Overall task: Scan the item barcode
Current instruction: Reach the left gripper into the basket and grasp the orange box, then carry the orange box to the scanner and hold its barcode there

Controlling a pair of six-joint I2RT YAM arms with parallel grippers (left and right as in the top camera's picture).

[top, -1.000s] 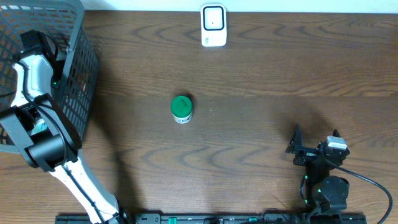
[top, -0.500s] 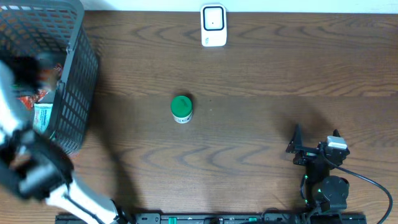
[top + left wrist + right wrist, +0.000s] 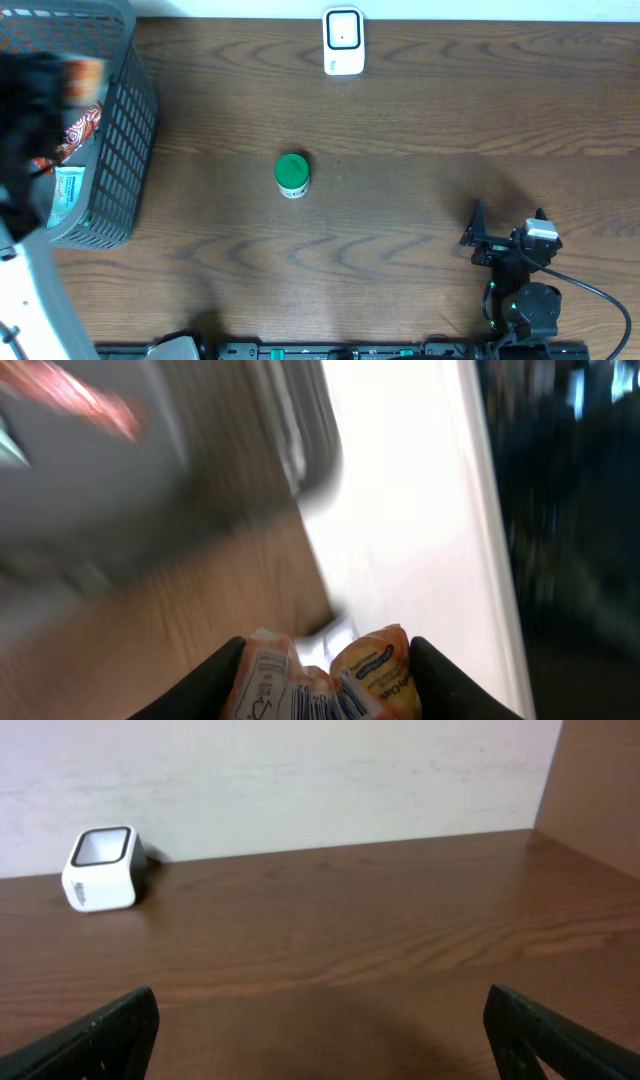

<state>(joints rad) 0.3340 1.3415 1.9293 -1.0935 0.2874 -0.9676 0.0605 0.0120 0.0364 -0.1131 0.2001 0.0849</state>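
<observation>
Left wrist: orange packet (image 3: pixel 372 672) pinched between fingers of left hand (image 3: pixel 327 665), barcode visible; right hand (image 3: pixel 320 1015) wide open.

The left arm (image 3: pixel 28 300) fills the left edge of the overhead view. Its white link rises from the near side, and its dark wrist is a blur farther up. The left gripper (image 3: pixel 325 660) is closed partway on a packet (image 3: pixel 370 665), one finger on each side of it. The right arm (image 3: pixel 525 305) sits folded low at the near right. The right gripper (image 3: pixel 508 225) is spread wide, with nothing between its fingers (image 3: pixel 100 1030).
</observation>
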